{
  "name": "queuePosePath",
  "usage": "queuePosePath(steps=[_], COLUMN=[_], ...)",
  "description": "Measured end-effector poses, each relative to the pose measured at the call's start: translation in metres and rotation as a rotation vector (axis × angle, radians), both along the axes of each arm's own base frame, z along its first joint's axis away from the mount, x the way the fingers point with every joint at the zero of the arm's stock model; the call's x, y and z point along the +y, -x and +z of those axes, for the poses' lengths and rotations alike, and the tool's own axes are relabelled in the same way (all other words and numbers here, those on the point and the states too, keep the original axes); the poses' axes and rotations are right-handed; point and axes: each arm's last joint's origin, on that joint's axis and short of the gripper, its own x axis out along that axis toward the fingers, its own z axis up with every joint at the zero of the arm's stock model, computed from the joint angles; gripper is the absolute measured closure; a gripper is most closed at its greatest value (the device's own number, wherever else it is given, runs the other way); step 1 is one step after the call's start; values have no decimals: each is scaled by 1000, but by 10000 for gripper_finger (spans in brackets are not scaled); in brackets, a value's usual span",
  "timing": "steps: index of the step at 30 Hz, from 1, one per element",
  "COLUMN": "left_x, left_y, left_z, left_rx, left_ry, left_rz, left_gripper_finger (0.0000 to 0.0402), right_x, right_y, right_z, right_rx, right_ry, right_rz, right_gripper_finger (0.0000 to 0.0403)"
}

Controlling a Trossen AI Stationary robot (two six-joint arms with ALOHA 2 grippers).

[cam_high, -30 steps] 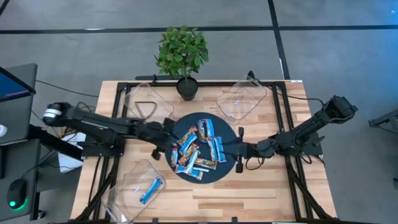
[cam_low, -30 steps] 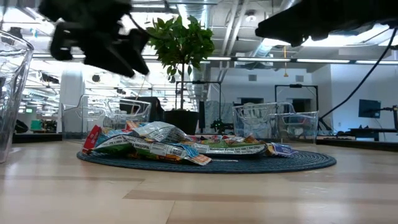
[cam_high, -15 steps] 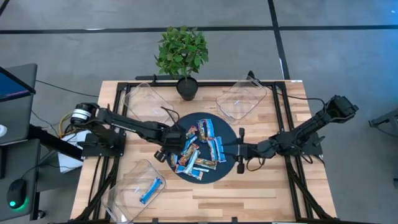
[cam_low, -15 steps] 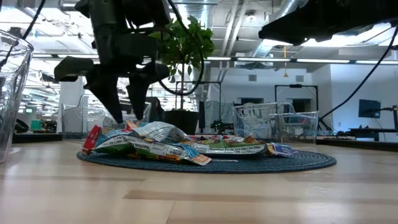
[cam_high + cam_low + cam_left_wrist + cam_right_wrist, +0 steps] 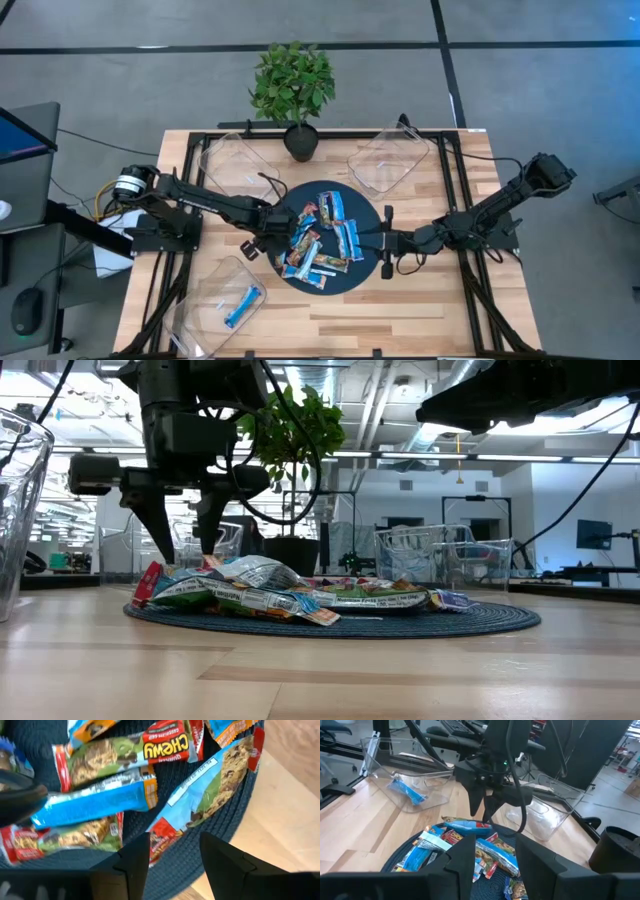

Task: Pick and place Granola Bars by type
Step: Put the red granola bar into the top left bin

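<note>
- Over the round dark mat's [image 5: 368, 268] left edge – the left gripper [image 5: 266, 243] hangs with fingers apart, holding nothing, just above the granola bars [image 5: 318, 240] piled on that mat.
- Right gripper [image 5: 386, 243] waits at the mat's right edge, fingers apart.
- One blue bar [image 5: 243, 304] lies in the clear bin [image 5: 205, 292] at front left.

The snack bars [image 5: 318, 240] have shiny wrappers in blue and white, with some red, orange and green. They lie on a round dark blue mat [image 5: 368, 275]. The tabletop [image 5: 420, 300] is pale wood with stripes. One blue bar [image 5: 243, 304] lies in a clear bin [image 5: 205, 300]. The plant [image 5: 292, 80] is green in a black pot [image 5: 301, 141].
</note>
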Motion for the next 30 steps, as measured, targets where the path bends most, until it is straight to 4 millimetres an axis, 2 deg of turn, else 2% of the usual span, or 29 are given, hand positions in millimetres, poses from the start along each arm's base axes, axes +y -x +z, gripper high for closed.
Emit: queuePosePath(steps=[7, 17, 22, 28, 30], left_x=[0, -2, -2, -1, 0], left_y=[0, -4, -7, -13, -11], left_z=[0, 0, -14, -35, -37], left_rx=[-1, -39, 11, 76, 93], left_ry=[-35, 13, 3, -101, -112], left_rz=[-127, -160, -173, -181, -172], left_gripper_finger=[253, 255, 255, 255, 255], right_x=[0, 0, 0, 0, 0], right_y=[0, 0, 0, 0, 0], right_z=[0, 0, 0, 0, 0], right_rx=[1, 1, 1, 0, 1], right_ry=[0, -15, -15, -16, -15], right_rz=[2, -1, -1, 0, 0], right_gripper_finger=[271, 271, 271, 271, 271])
